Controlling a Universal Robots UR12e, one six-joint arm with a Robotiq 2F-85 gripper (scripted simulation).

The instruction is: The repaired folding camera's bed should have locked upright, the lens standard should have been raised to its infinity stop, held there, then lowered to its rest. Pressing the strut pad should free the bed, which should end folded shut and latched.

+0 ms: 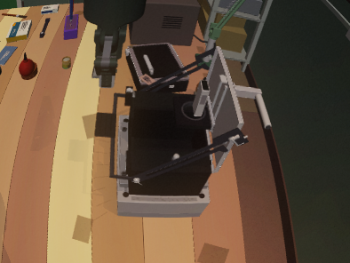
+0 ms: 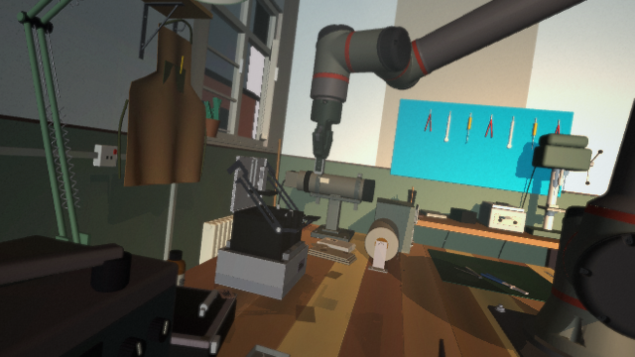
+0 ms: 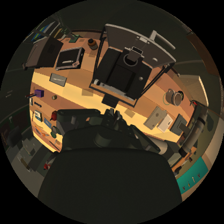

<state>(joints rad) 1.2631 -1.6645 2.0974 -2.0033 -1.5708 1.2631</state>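
Observation:
The folding camera (image 1: 166, 151) sits on a grey base in the middle of the wooden bench, a black body with its grey bed (image 1: 224, 106) standing upright on the right side. Two dark struts (image 1: 182, 160) run from the body's corners up to the bed. The lens standard (image 1: 202, 97), a small pale block, sits on the black body at the round lens opening. My gripper (image 2: 320, 163) hangs closed and empty well above the bench, off to the camera's far side, and in the wrist camera the camera (image 3: 123, 72) lies ahead of the fingers (image 3: 114, 115).
An open black case (image 1: 155, 66) with a white cylinder lies just behind the camera. A grey box (image 1: 166, 20) and shelving stand at the back. Small tools, a red bulb (image 1: 27, 67) and a purple block (image 1: 71, 26) lie on the left. A telescope (image 2: 330, 186) on a stand is beyond the camera.

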